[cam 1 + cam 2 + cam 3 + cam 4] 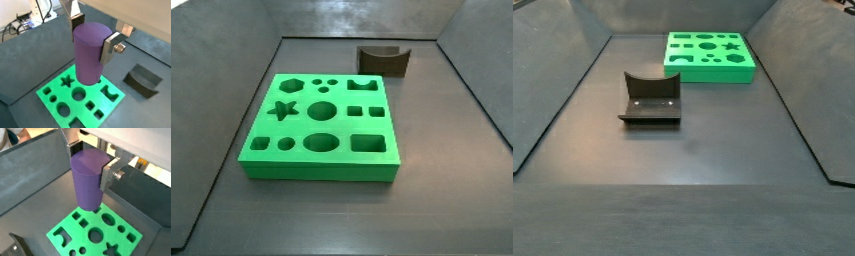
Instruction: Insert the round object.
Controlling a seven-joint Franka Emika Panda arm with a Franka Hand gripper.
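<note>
The round object, a tall smooth purple cylinder point(90, 52), shows in both wrist views point(87, 178). My gripper point(93, 36) is shut on it near its flat top, and the same grip shows in a wrist view point(90, 163). The cylinder hangs upright above the green board point(50, 95), with its lower end within the board's edges point(67, 230). The board has several shaped holes, among them a large round hole point(322, 110). Both side views show the board point(318, 170) point(707, 75) but neither the gripper nor the cylinder.
A dark brown block with a curved cut-out point(382, 60) stands on the dark floor beyond the board. It also shows in a side view point(651, 100) and a wrist view point(143, 80). Sloping dark walls enclose the floor.
</note>
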